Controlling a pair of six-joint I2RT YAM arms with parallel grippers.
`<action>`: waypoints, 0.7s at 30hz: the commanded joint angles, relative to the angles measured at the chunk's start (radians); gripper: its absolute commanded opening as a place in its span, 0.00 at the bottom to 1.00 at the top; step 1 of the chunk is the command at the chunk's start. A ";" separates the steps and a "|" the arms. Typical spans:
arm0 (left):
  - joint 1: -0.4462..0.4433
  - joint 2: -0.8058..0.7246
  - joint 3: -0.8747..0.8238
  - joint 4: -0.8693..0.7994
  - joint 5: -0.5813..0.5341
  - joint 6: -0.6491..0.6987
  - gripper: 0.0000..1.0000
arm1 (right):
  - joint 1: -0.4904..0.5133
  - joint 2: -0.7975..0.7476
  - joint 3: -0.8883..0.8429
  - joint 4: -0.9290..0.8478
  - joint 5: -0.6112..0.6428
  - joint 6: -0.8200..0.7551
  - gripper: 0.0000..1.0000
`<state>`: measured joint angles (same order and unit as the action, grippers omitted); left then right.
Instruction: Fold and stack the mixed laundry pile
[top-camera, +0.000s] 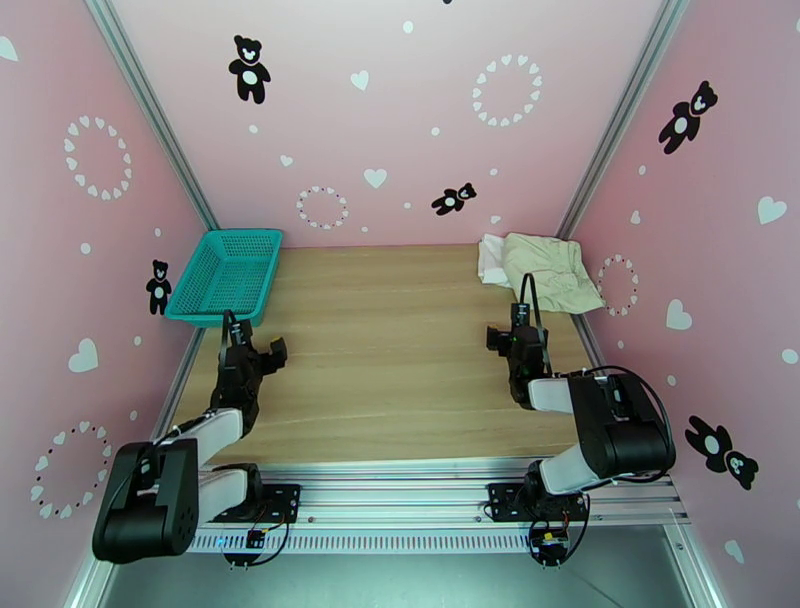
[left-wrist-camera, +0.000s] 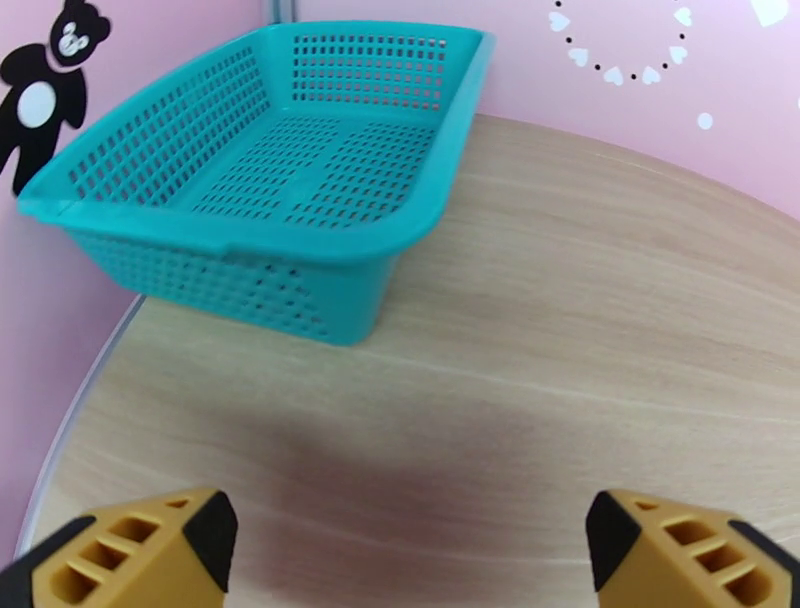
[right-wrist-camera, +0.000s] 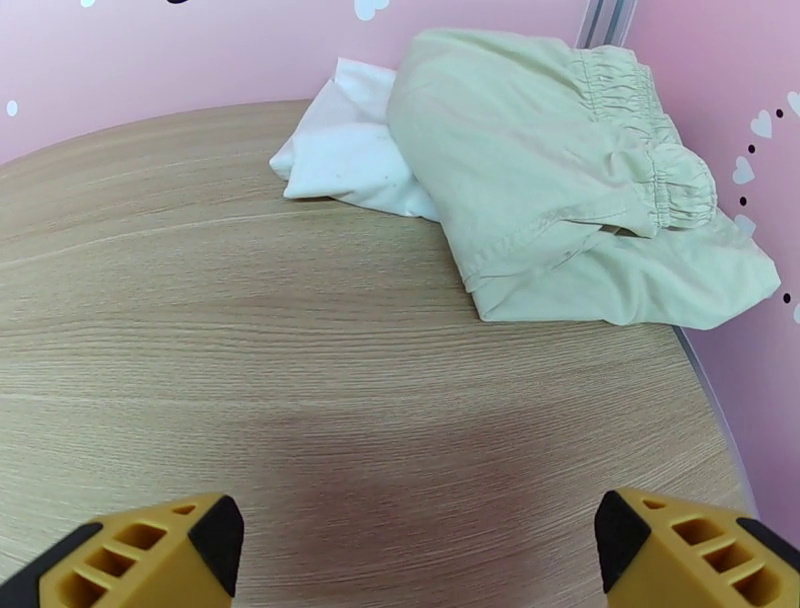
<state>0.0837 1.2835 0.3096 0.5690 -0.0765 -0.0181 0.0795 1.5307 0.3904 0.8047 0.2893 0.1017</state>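
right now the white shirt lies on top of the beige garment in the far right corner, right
No, the order is reversed: the beige garment lies on top of the white shirt in the far right corner. The right wrist view shows it.

Tally of items
One white T-shirt (right-wrist-camera: 340, 160), one cream-beige garment (right-wrist-camera: 540, 170), one teal mesh basket (left-wrist-camera: 230, 285); three things in all, two of them cloth.
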 joint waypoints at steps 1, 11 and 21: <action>0.013 0.063 0.109 0.010 0.173 0.048 0.99 | 0.008 -0.007 -0.008 0.035 0.028 0.008 0.99; -0.038 0.124 -0.096 0.499 0.057 -0.020 0.98 | 0.009 -0.006 -0.007 0.035 0.027 0.008 0.99; -0.036 0.245 0.063 0.318 0.090 -0.008 0.99 | 0.009 -0.007 -0.008 0.034 0.026 0.009 0.99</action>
<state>0.0498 1.5372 0.3603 0.9024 0.0261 -0.0227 0.0841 1.5307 0.3904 0.8108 0.3050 0.1013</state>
